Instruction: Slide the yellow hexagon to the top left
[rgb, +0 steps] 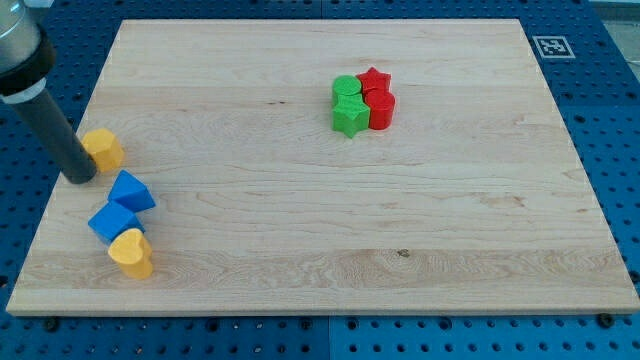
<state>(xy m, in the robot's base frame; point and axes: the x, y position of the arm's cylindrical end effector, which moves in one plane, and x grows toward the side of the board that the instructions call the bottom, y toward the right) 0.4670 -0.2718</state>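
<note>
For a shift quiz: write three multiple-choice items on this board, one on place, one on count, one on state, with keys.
1. Where is my tip relative to the yellow hexagon?
A. At its left side, slightly below
B. Far off to its right
C. Above the green blocks

2. How many blue blocks lie on the board?
A. None
B. Two
C. Four

3. How do the red and green blocks stand?
A. Scattered to four corners
B. Stacked on the yellow heart
C. Packed together in one cluster

Key:
1 A, the rod ends right beside the hexagon's left edge.
2 B, a blue triangle and a blue cube sit above the yellow heart.
3 C, the green blocks and the red blocks touch.
</note>
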